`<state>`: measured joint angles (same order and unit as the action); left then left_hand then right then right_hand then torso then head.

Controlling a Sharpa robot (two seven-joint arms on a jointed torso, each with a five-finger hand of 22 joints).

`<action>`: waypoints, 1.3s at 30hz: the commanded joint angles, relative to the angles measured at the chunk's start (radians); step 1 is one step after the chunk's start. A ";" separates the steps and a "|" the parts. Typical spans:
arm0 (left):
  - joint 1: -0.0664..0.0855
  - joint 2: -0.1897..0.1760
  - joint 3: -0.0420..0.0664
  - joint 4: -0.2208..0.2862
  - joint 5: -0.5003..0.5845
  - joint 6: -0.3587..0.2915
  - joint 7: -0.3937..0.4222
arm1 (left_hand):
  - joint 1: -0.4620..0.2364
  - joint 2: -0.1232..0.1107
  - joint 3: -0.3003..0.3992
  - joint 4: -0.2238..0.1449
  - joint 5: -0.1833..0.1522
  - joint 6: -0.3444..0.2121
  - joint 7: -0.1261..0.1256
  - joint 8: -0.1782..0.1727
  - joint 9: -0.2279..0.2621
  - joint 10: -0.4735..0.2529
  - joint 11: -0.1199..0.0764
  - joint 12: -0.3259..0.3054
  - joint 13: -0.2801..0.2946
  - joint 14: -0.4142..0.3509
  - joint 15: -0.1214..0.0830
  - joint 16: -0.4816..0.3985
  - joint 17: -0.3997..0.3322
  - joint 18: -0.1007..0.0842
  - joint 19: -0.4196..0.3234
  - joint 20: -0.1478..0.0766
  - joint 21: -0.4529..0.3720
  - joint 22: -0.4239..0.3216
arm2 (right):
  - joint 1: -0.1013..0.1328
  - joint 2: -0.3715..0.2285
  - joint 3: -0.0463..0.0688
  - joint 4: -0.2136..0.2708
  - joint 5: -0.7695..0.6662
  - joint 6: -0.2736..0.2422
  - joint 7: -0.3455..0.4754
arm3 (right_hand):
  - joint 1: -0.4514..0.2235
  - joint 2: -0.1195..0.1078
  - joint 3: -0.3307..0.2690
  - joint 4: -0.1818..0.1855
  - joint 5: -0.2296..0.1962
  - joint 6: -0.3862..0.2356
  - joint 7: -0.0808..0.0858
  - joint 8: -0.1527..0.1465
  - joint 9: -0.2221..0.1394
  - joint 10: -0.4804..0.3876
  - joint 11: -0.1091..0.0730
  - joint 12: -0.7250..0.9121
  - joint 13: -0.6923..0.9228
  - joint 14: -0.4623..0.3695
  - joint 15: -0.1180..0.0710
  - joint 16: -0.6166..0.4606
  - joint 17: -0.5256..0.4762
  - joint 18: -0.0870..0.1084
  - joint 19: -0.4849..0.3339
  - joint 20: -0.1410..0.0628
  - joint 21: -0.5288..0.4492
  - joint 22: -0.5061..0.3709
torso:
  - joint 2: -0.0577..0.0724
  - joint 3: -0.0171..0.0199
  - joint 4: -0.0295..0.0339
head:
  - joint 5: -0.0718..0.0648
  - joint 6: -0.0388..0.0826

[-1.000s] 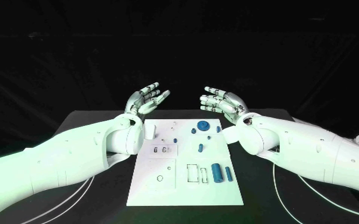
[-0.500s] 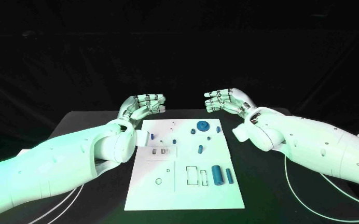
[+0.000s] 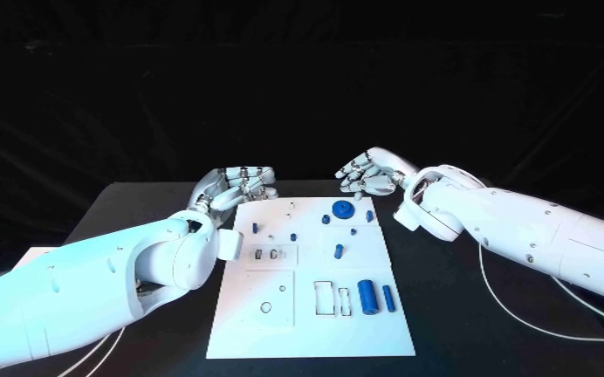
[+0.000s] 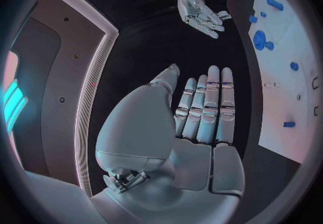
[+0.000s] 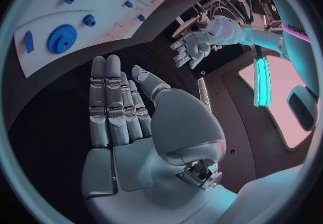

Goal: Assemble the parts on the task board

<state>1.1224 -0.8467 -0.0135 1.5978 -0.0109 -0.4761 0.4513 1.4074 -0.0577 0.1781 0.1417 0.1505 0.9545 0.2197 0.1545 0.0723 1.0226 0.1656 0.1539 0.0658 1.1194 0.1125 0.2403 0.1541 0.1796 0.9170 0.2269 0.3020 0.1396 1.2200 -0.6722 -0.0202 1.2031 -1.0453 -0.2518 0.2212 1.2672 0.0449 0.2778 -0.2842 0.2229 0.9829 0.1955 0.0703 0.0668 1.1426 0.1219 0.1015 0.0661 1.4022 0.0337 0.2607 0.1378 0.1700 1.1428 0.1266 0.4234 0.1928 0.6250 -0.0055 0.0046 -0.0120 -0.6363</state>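
The white task board [image 3: 315, 333] lies in the middle of the black table. A blue gear [image 3: 341, 211] sits near its far end, with small blue pegs [image 3: 339, 250] around it. Two blue cylinders [image 3: 367, 297] lie side by side on the board's right. My left hand [image 3: 236, 187] hovers by the board's far left corner, and my right hand [image 3: 369, 172] hovers above the far right corner. In the left wrist view the left hand [image 4: 202, 111] has straight fingers and holds nothing. The right hand [image 5: 118, 105] looks the same, with the gear [image 5: 61, 39] beyond its fingertips.
Black table surface [image 3: 478, 325] flanks the board on both sides. White cables [image 3: 516, 303] run across the table under my right arm. Both forearms reach in from the left and right.
My right hand has turned and come down towards the board's far end. Neither hand has taken hold of anything.
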 commanded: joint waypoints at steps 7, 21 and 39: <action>0.006 -0.015 0.007 0.077 0.049 0.073 -0.040 | -0.007 0.013 0.002 -0.011 -0.006 -0.006 0.012 -0.017 -0.005 -0.007 0.008 -0.023 -0.002 -0.002 0.006 -0.021 0.007 0.002 0.003 0.001 -0.005 -0.005 | 0.023 0.027 0.001 0.018 -0.532 0.115 -0.222 | -0.039 -0.059 0.024 0.009 0.022 0.088 -0.038 -0.002 0.002 0.078 -0.042 -0.035 0.002 0.105 -0.047 0.266 0.202 0.010 0.079 -0.051 0.234 0.135 | 0.051 -0.0123 0.0175 | -0.018 0.021; 0.007 -0.032 0.014 0.131 0.051 0.076 -0.049 | -0.009 0.015 0.002 -0.014 -0.006 -0.011 0.015 -0.022 -0.005 -0.011 0.010 -0.029 -0.002 -0.004 0.008 -0.027 0.009 0.001 0.001 0.003 -0.008 -0.007 | 0.036 0.049 0.001 0.035 -0.660 0.155 -0.250 | -0.058 -0.074 0.071 0.019 -0.022 0.089 -0.042 -0.004 0.003 0.029 -0.035 -0.038 0.000 0.089 -0.040 0.514 0.423 0.012 0.059 -0.047 0.359 0.212 | 0.097 -0.0221 0.0363 | -0.032 0.028; 0.014 -0.050 0.021 0.152 0.051 0.074 -0.053 | -0.009 0.015 0.002 -0.014 -0.006 -0.011 0.015 -0.023 -0.005 -0.012 0.011 -0.030 -0.002 -0.005 0.008 -0.029 0.009 0.001 0.001 0.003 -0.009 -0.008 | 0.039 0.070 0.001 0.027 -0.654 0.178 -0.225 | -0.062 -0.073 0.100 0.041 -0.026 0.106 -0.044 -0.001 0.005 0.039 -0.038 -0.035 0.000 0.098 -0.042 0.774 0.695 0.012 0.049 -0.041 0.460 0.276 | 0.122 -0.0241 0.0423 | -0.030 0.038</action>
<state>1.1348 -0.8970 0.0070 1.7472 0.0373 -0.4224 0.3973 1.3997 -0.0501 0.1811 0.1334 0.1504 0.9434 0.2304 0.1388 0.0682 1.0150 0.1732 0.1305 0.0645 1.1154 0.1164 0.2164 0.1619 0.1794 0.9168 0.2271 0.2981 0.1334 1.2580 -0.6056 -0.0193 1.2310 -1.6825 -0.0967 -0.0098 1.2121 -0.0251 0.3728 -0.2441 0.2009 1.0826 0.1501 0.0692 0.0707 1.1747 0.0828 0.0694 0.0664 1.4650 -0.0092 1.0329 0.8304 0.1701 1.1979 0.0861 0.8807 0.4675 0.7426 -0.0291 0.0465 -0.0426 -0.6010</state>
